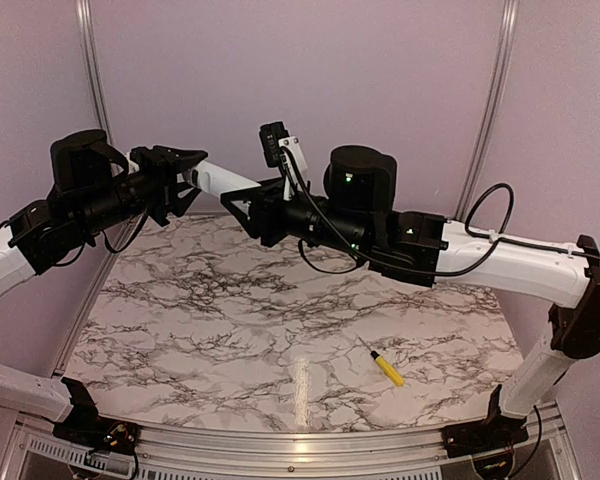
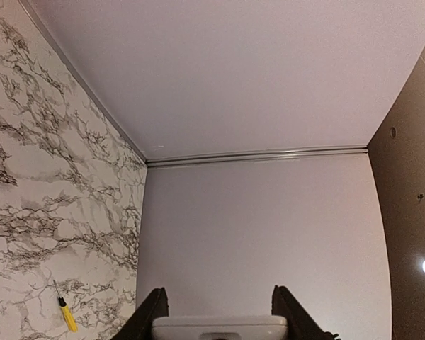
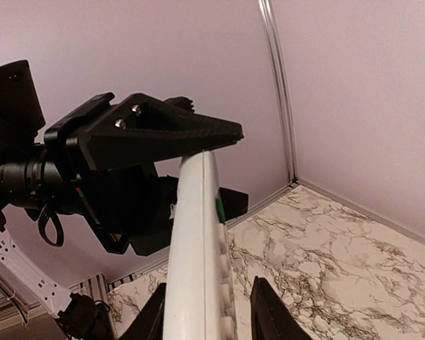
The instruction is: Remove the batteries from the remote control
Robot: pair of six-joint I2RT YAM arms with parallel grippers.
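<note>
lilac walls (image 1: 310, 70) on three sides, marble table (image 1: 230, 320) as the work surface. remote control (image 1: 220, 180) is held in the air above the table's far-left part, long axis roughly level, not touching the table.

left gripper (image 1: 192, 178) comes in from over the table's left edge and has one end of the remote. in the left wrist view its fingers (image 2: 154, 315) sit on either side of the white end, pinching it.

right gripper (image 1: 242, 205) reaches in from the table's right side and meets the remote's other end, so the two grippers are nearly nose to nose above the table's far-left corner. in the right wrist view the remote is seen edge-on, button face turned right. one finger (image 3: 156, 319) is against the plain back. the other finger is just beside the buttons with what looks like a thin gap, so cannot tell if this gripper is really clamped or only flanking it.

yellow-handled screwdriver (image 1: 386, 368) lies flat on the table's near-right part, well apart from both grippers, nothing touching it.
</note>
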